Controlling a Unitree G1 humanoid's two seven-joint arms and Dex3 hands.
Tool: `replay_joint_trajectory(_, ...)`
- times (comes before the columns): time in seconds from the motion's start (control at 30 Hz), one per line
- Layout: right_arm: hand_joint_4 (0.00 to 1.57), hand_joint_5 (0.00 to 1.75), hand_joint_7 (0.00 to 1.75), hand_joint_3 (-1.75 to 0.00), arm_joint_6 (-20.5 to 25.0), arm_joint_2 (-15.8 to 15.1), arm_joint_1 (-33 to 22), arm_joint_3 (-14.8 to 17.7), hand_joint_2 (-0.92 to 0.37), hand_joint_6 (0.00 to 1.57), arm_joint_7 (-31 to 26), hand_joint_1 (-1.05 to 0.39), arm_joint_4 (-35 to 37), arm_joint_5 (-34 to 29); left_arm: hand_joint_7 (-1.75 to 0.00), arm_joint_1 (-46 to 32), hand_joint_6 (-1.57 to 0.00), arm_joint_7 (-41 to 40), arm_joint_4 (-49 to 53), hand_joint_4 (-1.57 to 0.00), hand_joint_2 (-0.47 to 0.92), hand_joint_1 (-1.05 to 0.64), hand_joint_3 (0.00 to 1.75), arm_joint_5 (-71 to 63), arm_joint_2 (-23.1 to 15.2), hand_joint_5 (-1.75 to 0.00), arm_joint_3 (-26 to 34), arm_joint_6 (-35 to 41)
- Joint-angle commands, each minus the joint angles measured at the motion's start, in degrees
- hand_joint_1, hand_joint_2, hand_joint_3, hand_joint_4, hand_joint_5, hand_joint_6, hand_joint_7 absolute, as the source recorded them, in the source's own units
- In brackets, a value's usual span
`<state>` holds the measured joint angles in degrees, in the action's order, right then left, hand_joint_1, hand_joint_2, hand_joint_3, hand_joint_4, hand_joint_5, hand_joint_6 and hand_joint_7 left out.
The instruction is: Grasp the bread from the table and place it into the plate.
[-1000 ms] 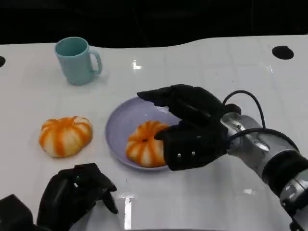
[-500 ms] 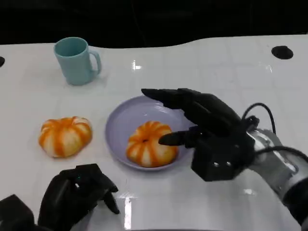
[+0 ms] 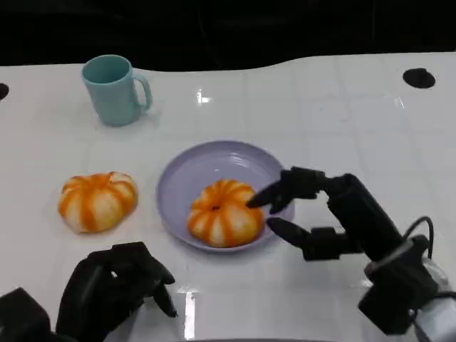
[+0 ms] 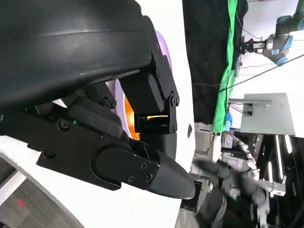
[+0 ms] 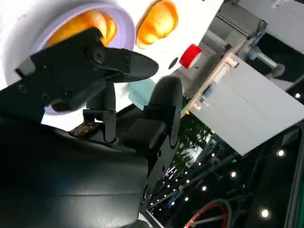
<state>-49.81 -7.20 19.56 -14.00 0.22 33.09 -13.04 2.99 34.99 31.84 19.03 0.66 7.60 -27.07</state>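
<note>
An orange-and-white striped bread point(image 3: 222, 212) lies inside the lavender plate point(image 3: 214, 153) at the table's middle. My right hand point(image 3: 335, 214) hovers just right of the plate, fingers spread and holding nothing, fingertips near the bread's right side. A second, similar bread point(image 3: 96, 201) sits on the table left of the plate. My left hand point(image 3: 114, 292) rests at the near left with its fingers curled in, gripping nothing. The right wrist view shows the plate point(image 5: 124, 28), the bread in it point(image 5: 80, 23) and the other bread point(image 5: 159, 19) beyond my fingers.
A teal mug point(image 3: 114, 89) stands at the back left. A black round mark point(image 3: 418, 77) sits near the far right edge. White table surface stretches right of the plate and behind it.
My right hand has let go of the bread and drawn back toward the near right, fingers closing. The bread stays in the plate. The left hand has not moved.
</note>
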Motion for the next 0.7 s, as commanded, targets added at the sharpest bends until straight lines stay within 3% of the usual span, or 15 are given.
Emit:
replay_joint_trajectory(0.03, 0.78, 1.51, 1.20, -1.37, -0.31, -2.09, -5.16, 1.66, -0.37, 0.85, 3.89, -0.10, -4.68, 4.76, -0.79, -0.05, -1.18, -0.54, -0.36, -1.16, 0.92, -0.93, 0.05, -0.16, -0.85, -1.21, 0.27, 0.47)
replay_joint_trajectory(0.23, 0.82, 1.43, 1.22, -1.41, 0.62, -4.54, -11.34, 3.33, -0.33, 0.88, 8.01, -0.15, -9.85, 7.78, -0.80, 0.30, -1.18, -0.37, 0.12, -1.16, 0.92, -0.94, 0.06, -0.33, -0.87, -1.21, 0.21, 0.09)
replay_joint_trajectory(0.43, 0.83, 1.45, 1.23, -1.33, 3.69, -6.18, -15.98, 5.13, -0.35, 0.86, 11.12, -0.16, -13.44, 9.83, -0.81, 0.35, -1.17, -0.47, 0.04, -1.15, 0.92, -0.94, 0.07, -0.48, -0.70, -1.22, -0.01, 0.13)
replay_joint_trajectory(0.7, 0.79, 1.50, 1.22, -1.24, 5.07, -5.90, -19.73, 6.34, -0.41, 0.84, 13.58, -0.19, -14.58, 11.86, -0.82, 0.39, -1.17, -0.19, 0.27, -1.14, 0.92, -0.93, 0.07, -0.27, -0.87, -1.22, 0.04, 0.20)
